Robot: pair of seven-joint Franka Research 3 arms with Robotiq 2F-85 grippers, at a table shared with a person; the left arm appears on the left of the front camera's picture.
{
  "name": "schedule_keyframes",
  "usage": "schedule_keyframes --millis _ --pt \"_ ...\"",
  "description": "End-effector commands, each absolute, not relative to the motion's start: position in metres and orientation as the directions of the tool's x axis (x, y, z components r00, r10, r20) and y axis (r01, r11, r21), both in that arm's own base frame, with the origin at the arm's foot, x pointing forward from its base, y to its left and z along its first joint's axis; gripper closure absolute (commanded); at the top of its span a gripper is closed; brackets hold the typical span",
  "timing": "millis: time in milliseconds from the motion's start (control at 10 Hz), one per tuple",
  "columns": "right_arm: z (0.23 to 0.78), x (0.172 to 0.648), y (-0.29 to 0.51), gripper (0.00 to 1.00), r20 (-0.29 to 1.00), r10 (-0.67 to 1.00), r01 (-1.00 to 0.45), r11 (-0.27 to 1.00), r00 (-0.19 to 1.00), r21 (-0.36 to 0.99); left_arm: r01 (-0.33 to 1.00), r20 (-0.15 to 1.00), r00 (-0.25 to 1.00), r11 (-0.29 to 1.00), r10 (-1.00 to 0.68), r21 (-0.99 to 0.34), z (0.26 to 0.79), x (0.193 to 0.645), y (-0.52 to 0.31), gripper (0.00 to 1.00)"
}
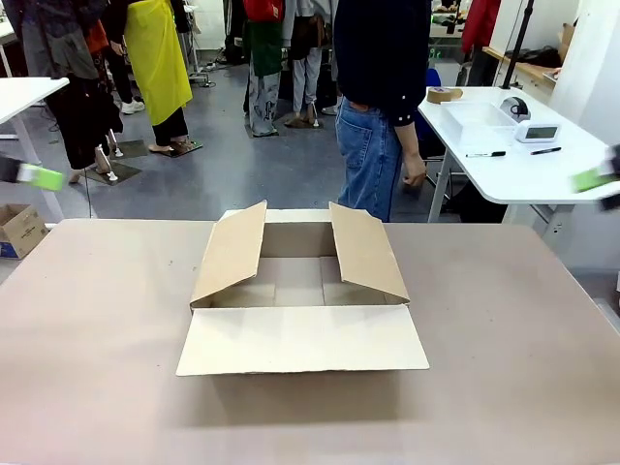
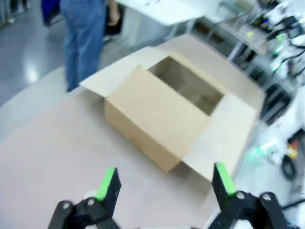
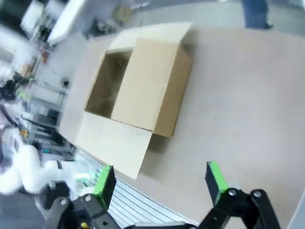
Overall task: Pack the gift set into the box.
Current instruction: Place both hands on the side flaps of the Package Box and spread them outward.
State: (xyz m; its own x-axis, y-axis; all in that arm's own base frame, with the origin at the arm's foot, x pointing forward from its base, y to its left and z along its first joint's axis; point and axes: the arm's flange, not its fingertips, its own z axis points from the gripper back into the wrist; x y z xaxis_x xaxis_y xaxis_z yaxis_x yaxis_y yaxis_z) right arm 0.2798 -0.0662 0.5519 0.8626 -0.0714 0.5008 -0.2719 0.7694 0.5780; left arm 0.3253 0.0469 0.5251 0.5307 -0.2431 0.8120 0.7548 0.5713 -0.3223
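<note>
The box (image 1: 300, 339), a large brown carton, stands in the middle of the table with its flaps spread and nothing visible inside. It appears from the side in the left wrist view (image 2: 152, 119) and the right wrist view (image 3: 152, 86). The gift set is out of view. My left gripper (image 1: 39, 176) hovers at the far left edge, high and well away from the box; its fingers (image 2: 164, 176) are spread open and hold nothing. My right gripper (image 1: 593, 180) hangs at the far right edge, also open (image 3: 159, 176) and holding nothing. A person (image 1: 378, 97) stands behind the table's far edge.
The brown table (image 1: 504, 368) has bare surface all around the carton. A white side table (image 1: 523, 160) at the back right carries a tray, pens and a small device. A small printed cardboard box (image 1: 19, 229) sits on the floor at left.
</note>
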Motion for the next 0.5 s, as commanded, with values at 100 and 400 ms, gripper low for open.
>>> schedule_keyframes --millis 100,400 --pt "0.501 0.244 -0.178 0.0 0.389 -0.501 -0.005 0.609 0.773 0.793 0.538 0.68 0.681 0.445 0.272 -0.716 0.434 0.293 0.132 0.0" --pt "0.508 0.229 -0.21 0.0 0.356 -0.515 0.04 0.608 0.78 0.793 0.57 0.704 0.678 0.454 0.211 -0.685 0.447 0.305 0.168 0.0"
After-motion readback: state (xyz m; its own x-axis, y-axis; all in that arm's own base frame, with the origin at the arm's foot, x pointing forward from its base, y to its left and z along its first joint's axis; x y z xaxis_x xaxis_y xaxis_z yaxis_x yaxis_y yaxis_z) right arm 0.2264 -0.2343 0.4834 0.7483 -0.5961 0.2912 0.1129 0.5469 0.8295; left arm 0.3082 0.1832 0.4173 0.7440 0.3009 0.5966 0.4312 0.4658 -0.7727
